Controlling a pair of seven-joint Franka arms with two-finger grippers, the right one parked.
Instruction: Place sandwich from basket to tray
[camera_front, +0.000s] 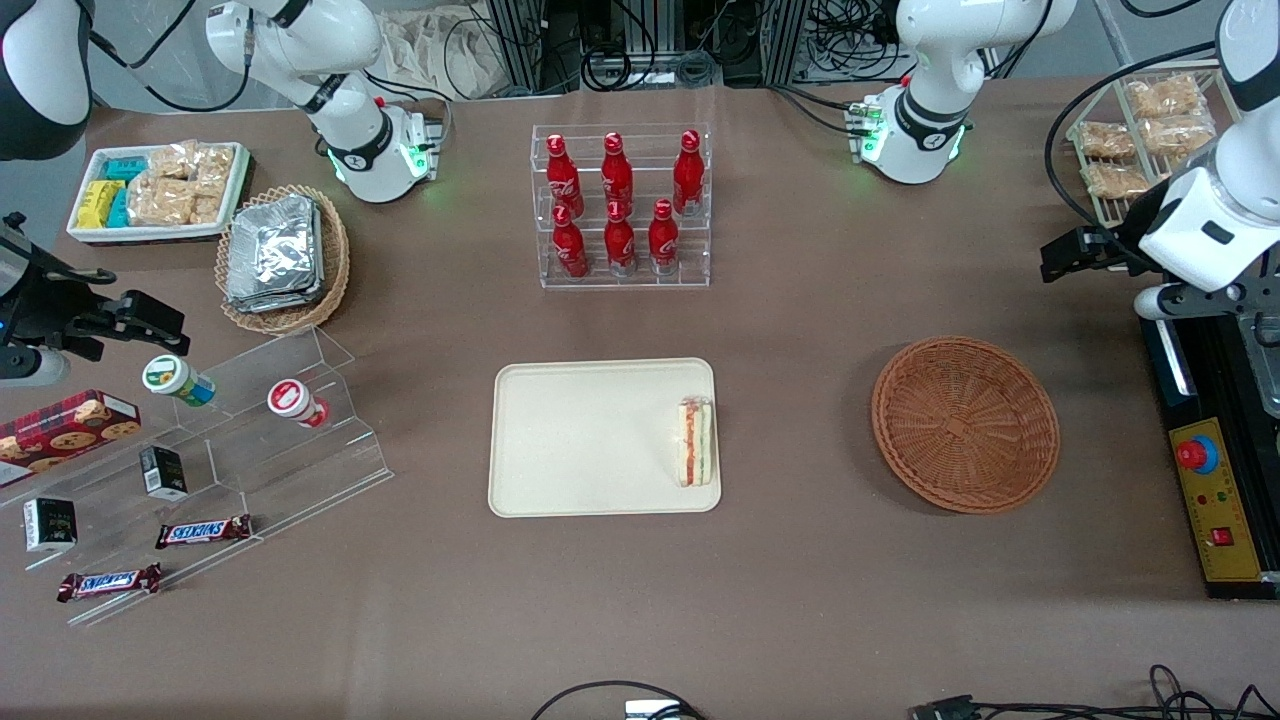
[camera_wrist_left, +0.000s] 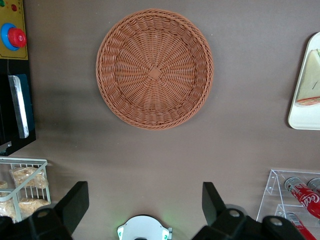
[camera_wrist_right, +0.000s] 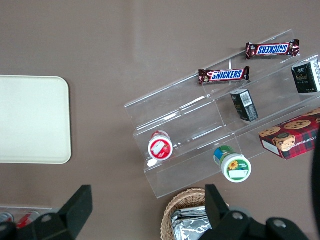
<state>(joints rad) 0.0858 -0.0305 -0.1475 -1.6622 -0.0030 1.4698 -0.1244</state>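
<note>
The sandwich (camera_front: 696, 441) lies on the cream tray (camera_front: 600, 437), along the tray's short edge nearest the basket, filling layers facing up. The left wrist view catches it (camera_wrist_left: 310, 80) on a corner of the tray (camera_wrist_left: 301, 119). The reddish-brown wicker basket (camera_front: 965, 423) sits empty beside the tray, toward the working arm's end of the table; its bare woven bottom (camera_wrist_left: 155, 69) shows plainly. My gripper (camera_front: 1062, 258) hangs high above the table, farther from the front camera than the basket. It (camera_wrist_left: 145, 200) is open, with nothing between the fingers (camera_wrist_left: 75, 200).
A clear rack of red bottles (camera_front: 622, 205) stands farther from the front camera than the tray. A wire rack of snack packets (camera_front: 1140, 140) and a control box with a red button (camera_front: 1215, 500) flank the working arm. An acrylic stand (camera_front: 250, 440) lies toward the parked arm's end.
</note>
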